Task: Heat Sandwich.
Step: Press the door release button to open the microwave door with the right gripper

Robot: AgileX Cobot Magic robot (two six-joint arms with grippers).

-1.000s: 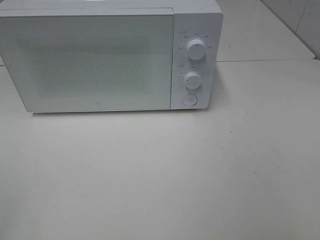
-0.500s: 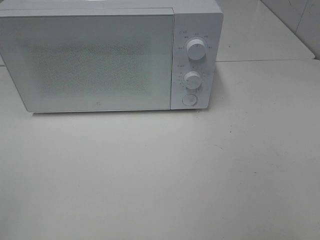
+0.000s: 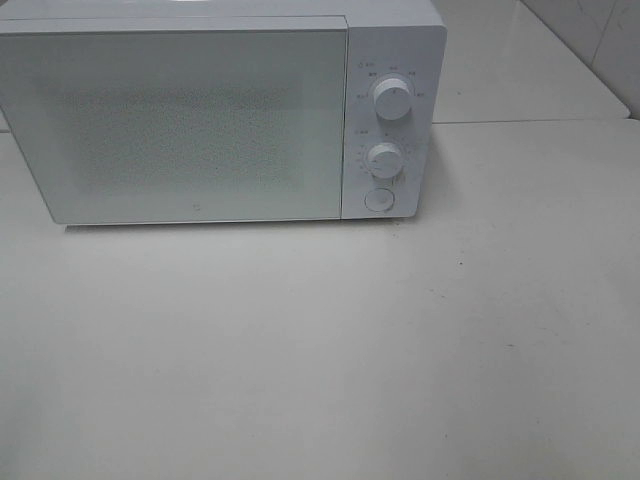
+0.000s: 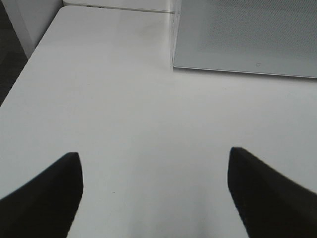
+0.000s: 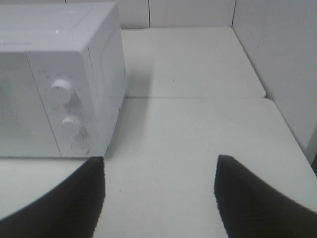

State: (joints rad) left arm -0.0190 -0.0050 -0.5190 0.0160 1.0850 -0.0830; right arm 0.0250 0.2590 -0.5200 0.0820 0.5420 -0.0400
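Sitting at the worktop [image 3: 320,350] back, microwave [image 3: 200,120] with door shut, two knobs [image 3: 393,98] on its right panel. Left end effector [image 4: 153,156] spread wide over worktop; right end effector [image 5: 159,159] spread too, near knob side. Cannot tell where sandwich is.

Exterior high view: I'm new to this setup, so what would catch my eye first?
A white microwave stands at the back left of the table, door shut, two knobs on its right panel. The left gripper and right gripper hang open, dark fingers wide apart, holding nothing.
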